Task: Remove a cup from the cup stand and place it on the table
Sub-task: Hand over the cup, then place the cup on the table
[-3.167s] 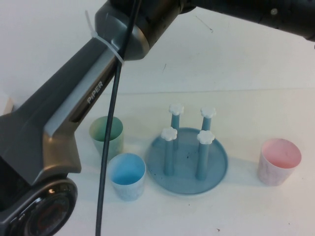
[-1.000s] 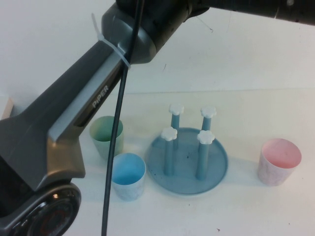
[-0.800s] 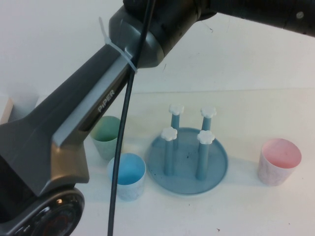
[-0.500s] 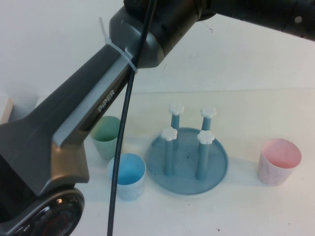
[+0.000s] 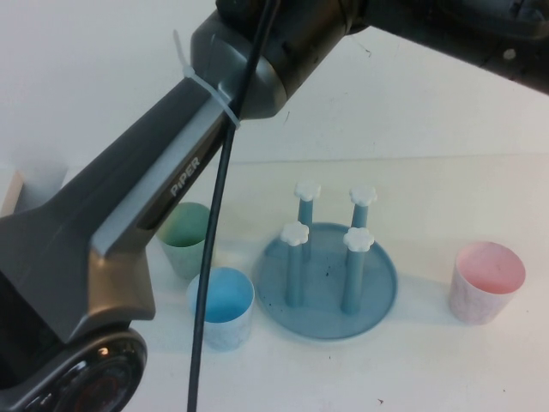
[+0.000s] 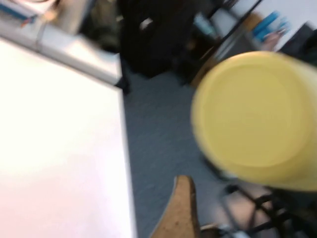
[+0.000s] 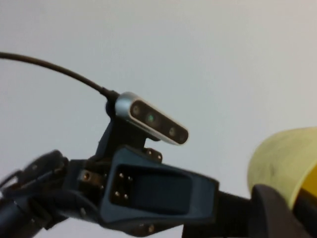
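Note:
The yellow cup [image 6: 252, 114] is at the right of the left wrist view, its flat bottom facing the camera, above the floor past the table's edge. In the right wrist view the cup [image 7: 280, 153] sits at the end of my right gripper [image 7: 270, 210], which is shut on it with a dark finger across its side. My left gripper is raised out of the high view. The cup stand [image 5: 326, 279] stands on the table [image 5: 412, 369] with all four pegs bare. My right gripper does not show in the high view.
A green cup [image 5: 184, 236] and a blue cup [image 5: 221, 306] stand left of the stand, and a pink cup [image 5: 485, 279] to its right. My left arm [image 5: 154, 197] crosses the left half of the high view, and its forearm runs along the top.
My left arm has swung a little to the right, covering more of the green cup. The stand and the cups on the table have not moved.

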Controlling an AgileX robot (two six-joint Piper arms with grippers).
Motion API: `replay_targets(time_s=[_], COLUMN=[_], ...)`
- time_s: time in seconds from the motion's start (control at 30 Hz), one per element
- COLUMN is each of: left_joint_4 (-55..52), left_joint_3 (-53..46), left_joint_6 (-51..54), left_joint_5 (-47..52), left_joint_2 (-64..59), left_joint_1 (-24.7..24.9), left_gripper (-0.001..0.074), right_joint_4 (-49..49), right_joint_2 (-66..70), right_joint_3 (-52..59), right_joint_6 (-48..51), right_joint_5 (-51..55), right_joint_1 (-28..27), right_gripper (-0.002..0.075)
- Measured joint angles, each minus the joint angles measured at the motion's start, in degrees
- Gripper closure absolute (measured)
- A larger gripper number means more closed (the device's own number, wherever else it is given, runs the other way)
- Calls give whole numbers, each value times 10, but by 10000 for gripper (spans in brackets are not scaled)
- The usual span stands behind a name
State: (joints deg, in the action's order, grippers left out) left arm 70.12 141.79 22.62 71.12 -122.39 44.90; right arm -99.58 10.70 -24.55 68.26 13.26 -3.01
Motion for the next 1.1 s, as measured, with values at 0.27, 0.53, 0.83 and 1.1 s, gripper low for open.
replay_targets(time_s=[0.27,0.53,0.83,1.1], left_joint_4=[-229,-520,-587,-588], left_joint_3=[0,0,0,-22], left_joint_6=[-74,-162,-171,-169], left_joint_5=[5,10,12,12], left_joint_2=[0,0,0,30], left_joint_1=[-10,-12,-13,-13], left_gripper=[393,719,734,736], right_joint_4=[28,82,191,438], right_joint_2=[63,217,393,471], right_joint_3=[0,-4,-100,-208], right_joint_6=[32,77,91,-46], right_joint_5=[30,108,205,247], right_joint_1=[0,0,0,0], right_gripper=[704,705,705,705])
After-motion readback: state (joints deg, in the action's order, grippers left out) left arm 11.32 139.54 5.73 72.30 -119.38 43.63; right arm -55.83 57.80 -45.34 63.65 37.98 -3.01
